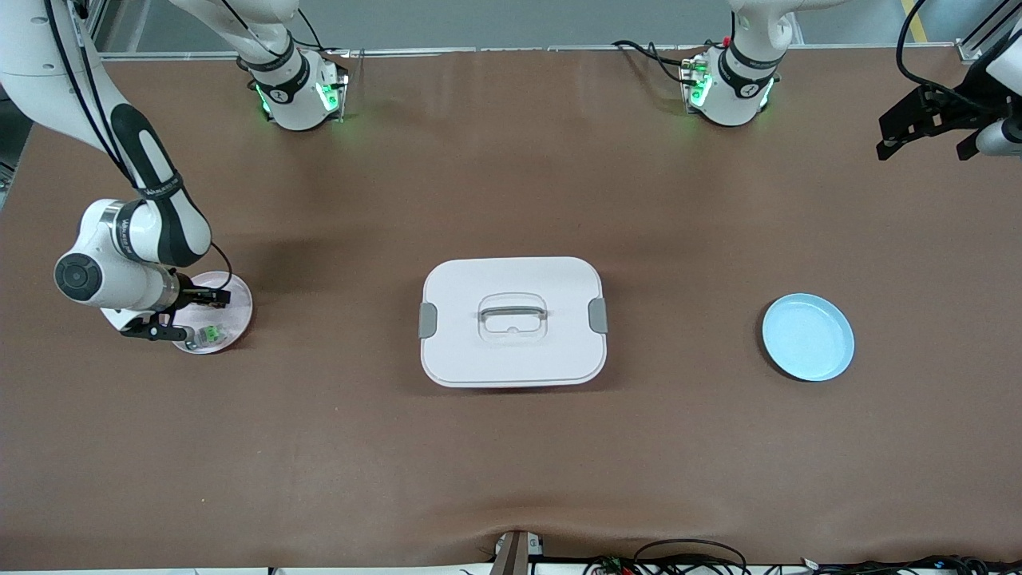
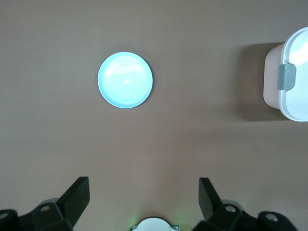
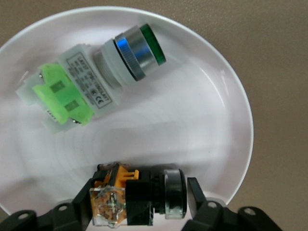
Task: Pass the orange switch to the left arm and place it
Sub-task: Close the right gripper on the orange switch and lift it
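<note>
While two switches lie on one pink plate (image 3: 226, 86), my right gripper (image 3: 139, 195) seemingly brackets the orange switch (image 3: 137, 199), green switch (image 3: 91, 82) at twelve o'clock; my left gripper (image 2: 144, 202) waits spread wide.

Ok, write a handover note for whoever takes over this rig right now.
Right gripper: down in the pink plate at the right arm's end of the table, fingers either side of the orange switch; cannot tell if they have closed. Switch not lifted yet.
Left gripper: open, waiting high over its end of the table.
Green switch lies in the same plate.
Box sits mid-table, lid on, between the plates.
Blue plate at the left arm's end is empty.
Left to do: grasp, lift, hand over clear of the box, set down.
</note>
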### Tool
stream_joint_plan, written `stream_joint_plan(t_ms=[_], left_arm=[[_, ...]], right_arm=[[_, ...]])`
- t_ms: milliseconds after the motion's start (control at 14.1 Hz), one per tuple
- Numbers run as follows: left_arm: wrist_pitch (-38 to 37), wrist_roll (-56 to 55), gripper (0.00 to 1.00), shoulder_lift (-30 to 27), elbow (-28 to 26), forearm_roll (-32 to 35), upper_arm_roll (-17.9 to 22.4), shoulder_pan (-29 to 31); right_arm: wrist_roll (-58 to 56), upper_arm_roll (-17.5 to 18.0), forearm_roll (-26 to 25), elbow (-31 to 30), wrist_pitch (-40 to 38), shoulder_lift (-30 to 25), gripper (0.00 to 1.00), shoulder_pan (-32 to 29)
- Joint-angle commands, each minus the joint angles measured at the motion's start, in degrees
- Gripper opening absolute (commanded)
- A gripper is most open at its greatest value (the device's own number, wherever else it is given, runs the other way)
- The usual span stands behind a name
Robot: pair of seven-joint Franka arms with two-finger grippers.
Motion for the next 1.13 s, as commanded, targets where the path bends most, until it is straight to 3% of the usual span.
stream_joint_plan(t_ms=[0,142,354,637,850,1062], left_arm=[[-0.8,0.7,1.0,0.2,1.1,1.0,-0.3,0.1],[-0.8,0.9,1.0,0.2,1.1,1.0,-0.2,0.2],[-0.8,0.9,1.0,0.3,1.1,1.0,-0.2,0.2],[-0.8,0.9,1.0,0.4,1.1,1.0,-0.2,0.2],[-0.8,0.6,1.0,0.4,1.1,1.0,-0.2,0.2],[-0.8,0.9,1.0,0.3,1.1,1.0,-0.1,0.2]], right_arm=[[-0.2,0.7,-1.4,-0.3,-0.2,0.0,0.48,-1.0],[-0.7,0.7,-1.3,-0.3,-0.4,0.0,0.32,-1.0],[-2.5,0.7,-1.3,-0.2,-1.3,-0.3,0.31,-1.0],[-2.5,1.0,-0.8,1.2,-8.1,-2.9,0.31,-1.1],[-2.4,1.4,-0.5,6.7,-19.5,-5.0,0.31,-0.6],[-2.4,1.7,2.1,16.9,-35.2,-5.1,0.31,0.3]])
